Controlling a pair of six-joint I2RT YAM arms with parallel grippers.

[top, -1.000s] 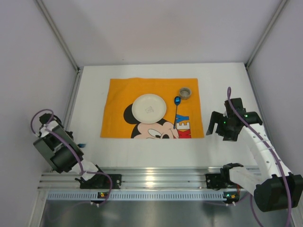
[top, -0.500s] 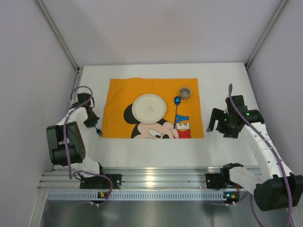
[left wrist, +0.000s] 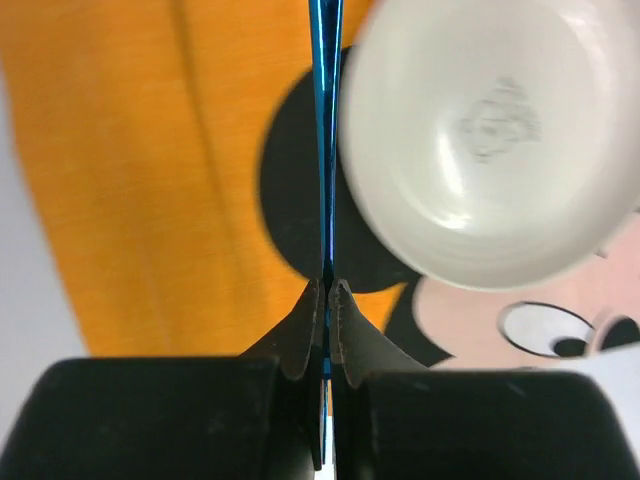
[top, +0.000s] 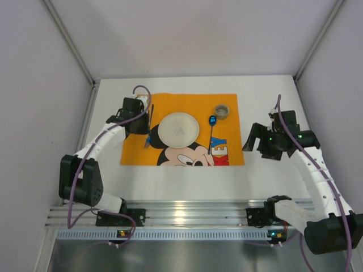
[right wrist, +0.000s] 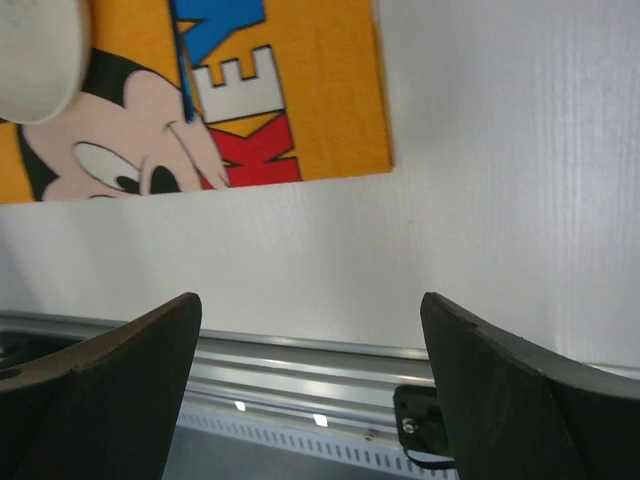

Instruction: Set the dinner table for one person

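1. While clamped shut on a thin blue utensil [left wrist: 325,150], the left end effector [left wrist: 327,300] hangs over the orange mat [left wrist: 150,180], with the white plate [left wrist: 490,150] just to its right.
2. The right end effector [right wrist: 310,300] gapes wide, with the bare white surface [right wrist: 480,150] beneath it and the mat's corner ahead-left.

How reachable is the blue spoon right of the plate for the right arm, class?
Probably yes: the right gripper, open, hovers beside the mat, with only bare table and mat between it and the spoon.
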